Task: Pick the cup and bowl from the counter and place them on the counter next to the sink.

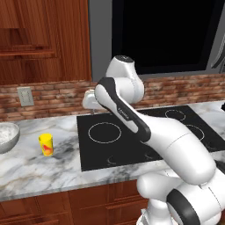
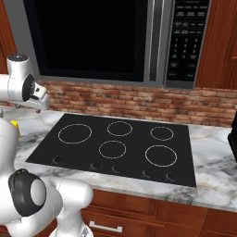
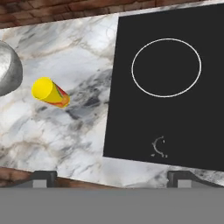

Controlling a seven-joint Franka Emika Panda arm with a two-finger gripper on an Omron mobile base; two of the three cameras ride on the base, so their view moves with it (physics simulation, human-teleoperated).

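End effector (image 3: 112,179) fingers spread wide, empty, hovering above bench (image 3: 74,131) at front edge. Cup (image 3: 50,92) upright on marble at ten o'clock from fingertips in hand view, apart from them. Bowl (image 3: 8,72) just beyond at nine o'clock of cup, near but not touching. Black cooktop (image 3: 170,87) at three o'clock of cup. Brick wall (image 1: 52,96) farthest back.

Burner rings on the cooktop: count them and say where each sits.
5. On the cooktop, three along the back: large left ring, middle, right. Two in front: centre and right. None looks hidden in the right base view.
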